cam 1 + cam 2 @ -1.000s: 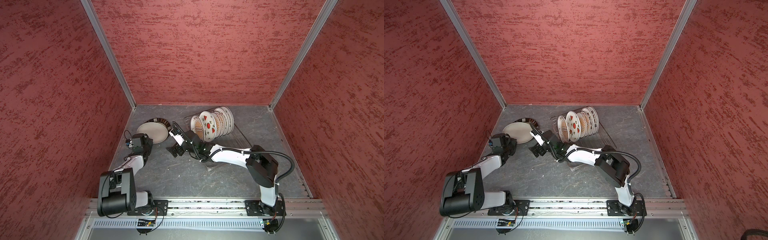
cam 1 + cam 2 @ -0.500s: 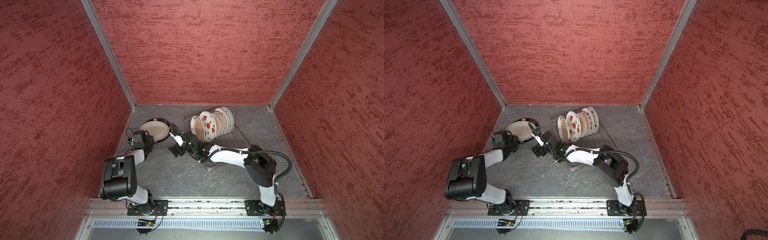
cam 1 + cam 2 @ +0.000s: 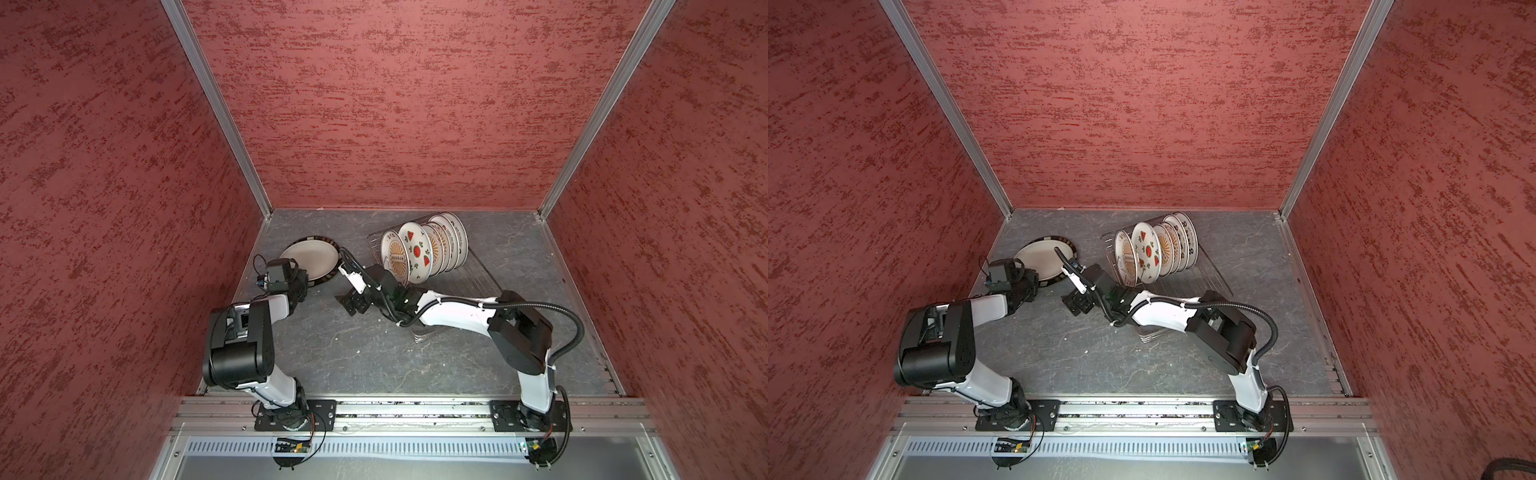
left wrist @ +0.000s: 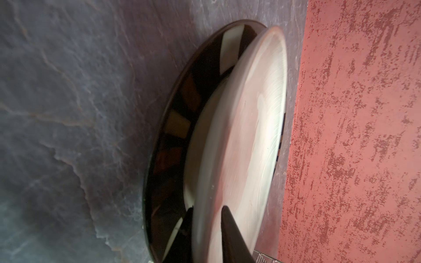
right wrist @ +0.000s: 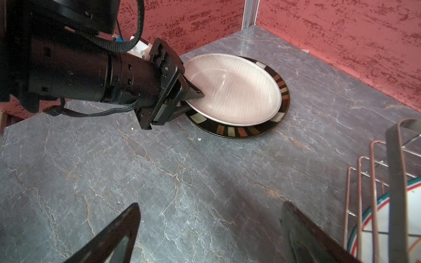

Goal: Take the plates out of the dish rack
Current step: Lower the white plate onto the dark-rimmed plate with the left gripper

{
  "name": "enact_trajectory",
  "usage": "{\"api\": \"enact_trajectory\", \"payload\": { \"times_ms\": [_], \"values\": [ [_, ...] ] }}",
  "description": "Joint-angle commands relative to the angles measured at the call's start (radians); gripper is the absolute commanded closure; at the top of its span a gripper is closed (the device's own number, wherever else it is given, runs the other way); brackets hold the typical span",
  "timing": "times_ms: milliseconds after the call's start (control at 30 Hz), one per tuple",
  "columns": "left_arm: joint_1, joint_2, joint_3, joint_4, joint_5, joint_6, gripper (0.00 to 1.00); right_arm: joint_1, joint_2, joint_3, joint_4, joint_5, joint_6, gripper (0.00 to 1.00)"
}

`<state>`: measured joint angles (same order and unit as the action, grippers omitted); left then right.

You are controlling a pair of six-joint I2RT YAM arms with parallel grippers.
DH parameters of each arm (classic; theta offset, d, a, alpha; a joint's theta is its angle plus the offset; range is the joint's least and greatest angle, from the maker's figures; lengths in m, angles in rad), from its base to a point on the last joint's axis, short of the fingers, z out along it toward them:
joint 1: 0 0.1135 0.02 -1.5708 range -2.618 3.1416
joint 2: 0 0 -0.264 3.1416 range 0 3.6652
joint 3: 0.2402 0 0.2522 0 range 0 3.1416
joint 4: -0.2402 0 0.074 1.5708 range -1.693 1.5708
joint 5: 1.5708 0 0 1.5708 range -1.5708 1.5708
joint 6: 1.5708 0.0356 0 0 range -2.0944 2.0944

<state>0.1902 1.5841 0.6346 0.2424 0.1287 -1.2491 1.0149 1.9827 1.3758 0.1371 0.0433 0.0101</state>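
An off-white plate (image 3: 309, 259) (image 3: 1042, 259) (image 5: 232, 91) lies slightly tilted on a dark-rimmed plate (image 3: 328, 277) (image 5: 241, 132) at the back left of the floor. My left gripper (image 3: 305, 276) (image 4: 207, 208) (image 5: 193, 100) is shut on the off-white plate's near rim (image 4: 246, 136), one finger on top and one under it. Several printed plates (image 3: 419, 253) (image 3: 1150, 249) stand upright in the wire dish rack (image 3: 478, 274) (image 5: 364, 164). My right gripper (image 3: 351, 299) (image 5: 211, 205) hangs open and empty over bare floor, between the stack and the rack.
The back red wall (image 4: 353, 136) runs close behind the stacked plates. A corner of the wire dish rack lies on the grey floor under the right forearm. The rack's near end stands right beside my right gripper.
The left arm's elbow has swung up and back, pushing its gripper a little toward the stack with the off-white plate. The right arm has barely shifted.
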Motion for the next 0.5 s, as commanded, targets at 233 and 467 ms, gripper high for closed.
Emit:
{"api": "enact_trajectory", "payload": {
  "times_ms": [233,467],
  "values": [
    [0.018,-0.032,0.009,-0.012,-0.048,0.013,0.64,0.008,0.013,0.022,0.007,0.006,-0.016,0.04],
    [0.01,-0.073,-0.009,-0.04,-0.09,0.025,0.63,0.01,0.013,0.026,0.001,-0.002,-0.016,0.04]
  ]
}}
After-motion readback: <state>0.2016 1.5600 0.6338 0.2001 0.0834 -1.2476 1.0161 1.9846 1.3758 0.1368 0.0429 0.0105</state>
